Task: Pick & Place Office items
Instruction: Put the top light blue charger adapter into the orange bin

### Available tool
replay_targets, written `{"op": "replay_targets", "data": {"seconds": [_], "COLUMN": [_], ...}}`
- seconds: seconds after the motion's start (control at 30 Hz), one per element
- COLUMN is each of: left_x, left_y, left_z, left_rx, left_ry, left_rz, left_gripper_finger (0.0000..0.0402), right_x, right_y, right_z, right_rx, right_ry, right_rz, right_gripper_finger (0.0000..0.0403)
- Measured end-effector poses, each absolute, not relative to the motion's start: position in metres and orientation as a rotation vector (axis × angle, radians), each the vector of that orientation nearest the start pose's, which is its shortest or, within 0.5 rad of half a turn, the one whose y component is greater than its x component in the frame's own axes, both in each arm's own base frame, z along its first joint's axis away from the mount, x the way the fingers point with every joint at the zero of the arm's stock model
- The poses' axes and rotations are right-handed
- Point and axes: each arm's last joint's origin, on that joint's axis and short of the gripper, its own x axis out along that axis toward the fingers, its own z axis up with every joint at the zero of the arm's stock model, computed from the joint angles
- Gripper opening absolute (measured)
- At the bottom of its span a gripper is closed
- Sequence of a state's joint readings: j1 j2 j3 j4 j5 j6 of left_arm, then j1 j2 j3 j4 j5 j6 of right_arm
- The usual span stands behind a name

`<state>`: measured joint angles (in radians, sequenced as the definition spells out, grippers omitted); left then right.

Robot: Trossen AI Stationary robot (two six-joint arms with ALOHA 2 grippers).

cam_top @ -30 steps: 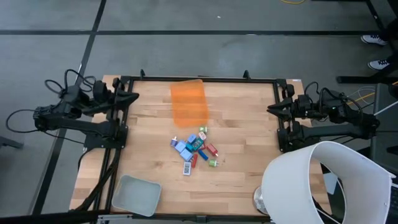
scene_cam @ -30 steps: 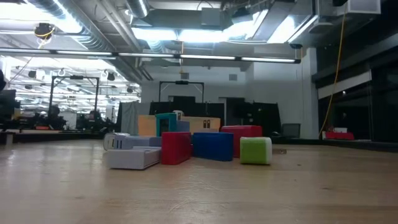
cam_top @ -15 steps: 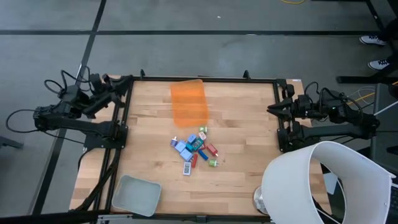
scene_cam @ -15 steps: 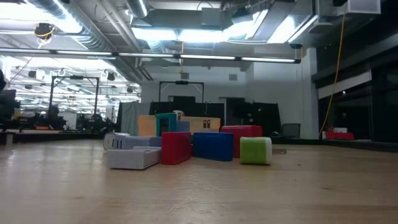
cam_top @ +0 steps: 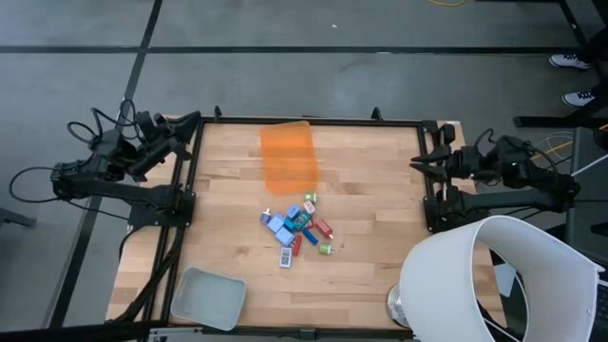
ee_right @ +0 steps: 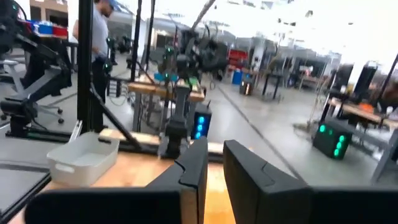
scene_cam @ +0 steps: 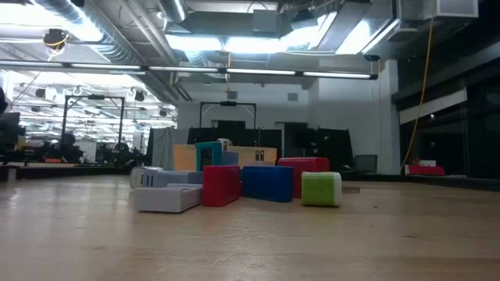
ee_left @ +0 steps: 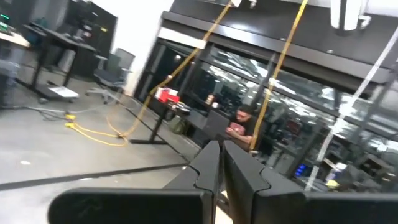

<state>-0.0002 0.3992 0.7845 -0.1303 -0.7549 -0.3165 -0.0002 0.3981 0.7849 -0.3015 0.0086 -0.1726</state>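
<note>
Flanking office items (cam_top: 297, 229): orange bin (cam_top: 289, 158), grey tray (cam_top: 207, 296); left gripper (ee_left: 221, 163) together, right gripper (ee_right: 212, 163) slightly apart.

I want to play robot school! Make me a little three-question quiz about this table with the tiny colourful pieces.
1. True or false: the office items are already inside the orange bin.
2. Which corner thing is pale grey? A) shallow tray B) orange bin C) green block
3. Fill in: the left gripper and right gripper both wait at the table's ____, holding nothing.

Key:
1. False: they lie in a heap on the wood, apart from the bin.
2. A
3. edges
</note>
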Motion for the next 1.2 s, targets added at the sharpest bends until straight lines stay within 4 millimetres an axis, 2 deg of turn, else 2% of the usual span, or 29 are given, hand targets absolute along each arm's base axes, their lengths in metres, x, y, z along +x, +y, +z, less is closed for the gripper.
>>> {"op": "replay_targets", "data": {"seconds": [0.3, 0.43, 0.57, 0.67, 0.77, 0.87, 0.97, 1.1, 1.2], "left_x": [0.069, 0.075, 0.081, 0.087, 0.095, 0.107, 0.127, 0.16, 0.181], "left_y": [0.019, 0.018, 0.018, 0.018, 0.019, 0.02, 0.021, 0.026, 0.032], "left_z": [0.376, 0.376, 0.375, 0.374, 0.372, 0.368, 0.36, 0.336, 0.317], "left_rx": [-0.499, -0.476, -0.468, -0.459, -0.449, -0.427, -0.422, -0.36, -0.284], "left_ry": [-0.389, -0.367, -0.354, -0.333, -0.308, -0.261, -0.183, 0.038, 0.208], "left_rz": [0.635, 0.626, 0.63, 0.638, 0.67, 0.684, 0.668, 0.635, 0.604], "left_gripper_finger": [0.0015, 0.0014, 0.0022, 0.003, 0.0037, 0.0045, 0.0058, 0.0087, 0.012], "right_x": [0.079, 0.083, 0.083, 0.087, 0.093, 0.108, 0.129, 0.147, 0.157], "right_y": [0.0, -0.004, -0.008, -0.008, -0.008, -0.008, -0.011, -0.015, -0.017], "right_z": [0.385, 0.398, 0.407, 0.409, 0.41, 0.411, 0.409, 0.416, 0.428], "right_rx": [-0.206, -0.162, -0.071, 0.002, 0.168, 0.293, 0.299, 0.33, 0.32], "right_ry": [-0.319, -0.435, -0.535, -0.562, -0.595, -0.632, -0.635, -0.636, -0.637], "right_rz": [-0.046, -0.184, -0.306, -0.281, -0.233, -0.205, -0.224, -0.284, -0.312], "right_gripper_finger": [0.0055, 0.0055, 0.0055, 0.0055, 0.0055, 0.0055, 0.0055, 0.0055, 0.0056]}}
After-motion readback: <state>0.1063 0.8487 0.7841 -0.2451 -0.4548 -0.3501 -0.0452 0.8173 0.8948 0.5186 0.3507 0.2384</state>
